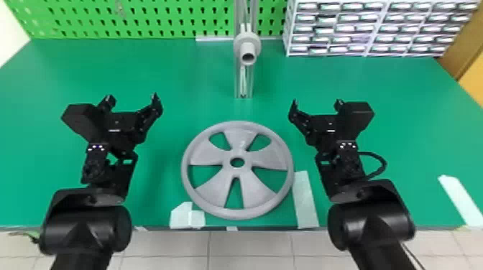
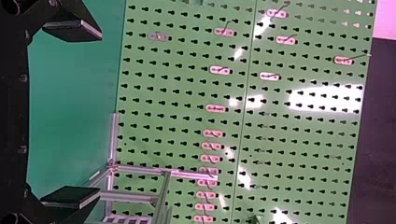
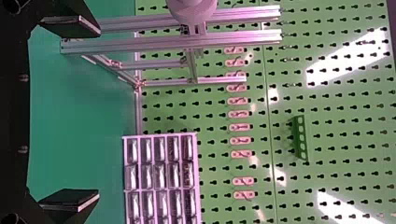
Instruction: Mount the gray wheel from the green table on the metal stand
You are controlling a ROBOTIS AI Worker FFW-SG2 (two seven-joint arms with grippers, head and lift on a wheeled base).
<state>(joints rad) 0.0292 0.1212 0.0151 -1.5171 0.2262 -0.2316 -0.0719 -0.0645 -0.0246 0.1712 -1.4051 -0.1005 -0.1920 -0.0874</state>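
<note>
Pegboard (image 1: 172, 19) backs the green table (image 1: 172, 68), left hand (image 1: 132, 96) and right hand (image 1: 316, 101) spread above.

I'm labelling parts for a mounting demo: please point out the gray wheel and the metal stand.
Gray wheel (image 1: 206, 155): head view, on its left spoke.
Metal stand (image 3: 140, 43): right wrist view, on its post.

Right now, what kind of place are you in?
Probably a workshop or robotics lab: a green pegboard behind the table, a cabinet of small drawers, and a metal stand holding a gray hub.
</note>
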